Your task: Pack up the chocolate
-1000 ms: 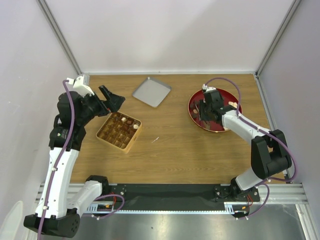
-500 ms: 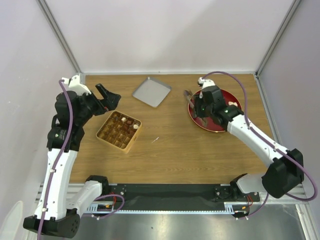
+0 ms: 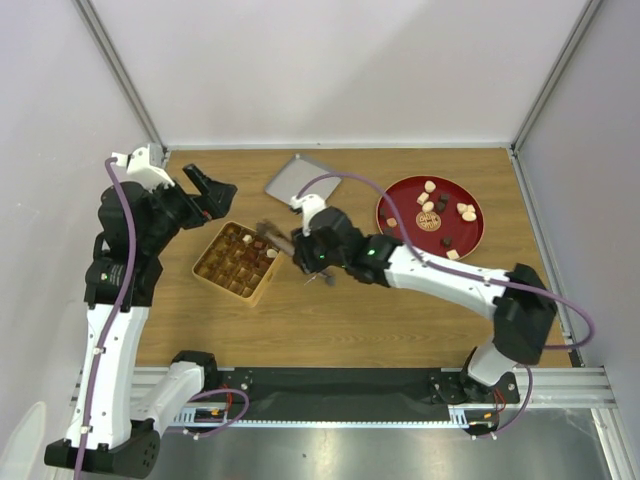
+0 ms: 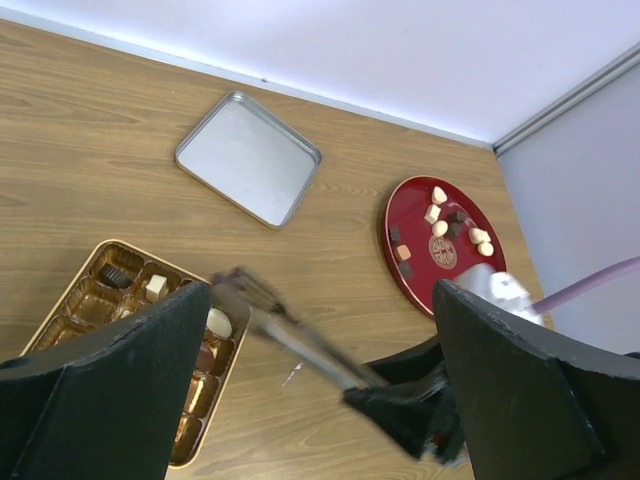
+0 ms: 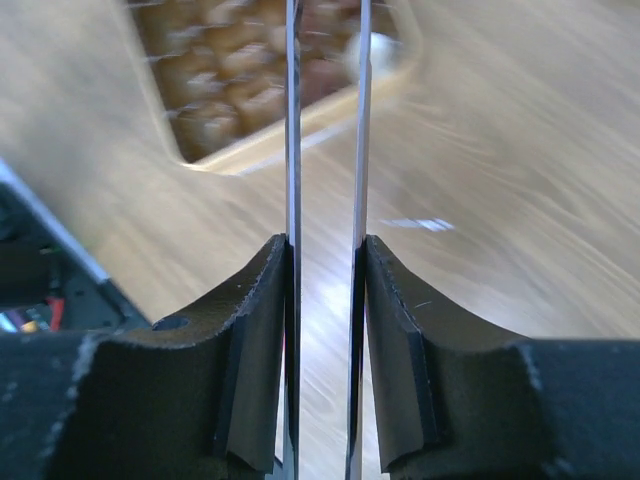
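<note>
Chocolates (image 3: 428,206), small, brown and cream: about twelve on one round red plate (image 3: 412,242), four in one tan gridded box (image 3: 266,280) beneath thin metal tongs (image 4: 300,343) clenched by the right gripper (image 5: 326,245). The left gripper (image 3: 212,192) gapes empty beside the box.

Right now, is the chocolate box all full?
Not full. The box has several empty spots, and chocolates sit on the red plate.
</note>
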Tool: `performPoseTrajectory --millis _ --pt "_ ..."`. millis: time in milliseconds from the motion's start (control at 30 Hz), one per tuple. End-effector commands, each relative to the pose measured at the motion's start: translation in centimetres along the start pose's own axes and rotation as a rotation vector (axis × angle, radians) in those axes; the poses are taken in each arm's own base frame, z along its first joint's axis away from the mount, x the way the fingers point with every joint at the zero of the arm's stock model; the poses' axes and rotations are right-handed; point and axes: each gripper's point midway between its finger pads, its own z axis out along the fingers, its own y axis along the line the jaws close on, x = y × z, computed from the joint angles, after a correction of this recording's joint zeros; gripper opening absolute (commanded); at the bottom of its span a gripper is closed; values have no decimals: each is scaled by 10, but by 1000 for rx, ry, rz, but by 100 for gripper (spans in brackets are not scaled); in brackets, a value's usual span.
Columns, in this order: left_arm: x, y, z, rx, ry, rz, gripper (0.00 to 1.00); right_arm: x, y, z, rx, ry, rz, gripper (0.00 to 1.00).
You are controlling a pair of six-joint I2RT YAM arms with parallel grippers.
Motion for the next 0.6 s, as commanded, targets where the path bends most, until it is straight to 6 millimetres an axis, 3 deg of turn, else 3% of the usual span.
performPoseTrajectory --millis 0,33,267,567 --pt "-13 -8 -10 16 -38 9 100 -42 46 13 -131 -134 0 36" --pt "-11 -8 -9 18 -31 6 100 -35 49 25 -131 -115 -4 36" --pt "-4 -5 -6 20 -20 6 100 -25 70 54 -190 -93 -12 36" --pt "3 -1 -4 12 -6 5 100 -11 86 64 -228 -55 -32 37"
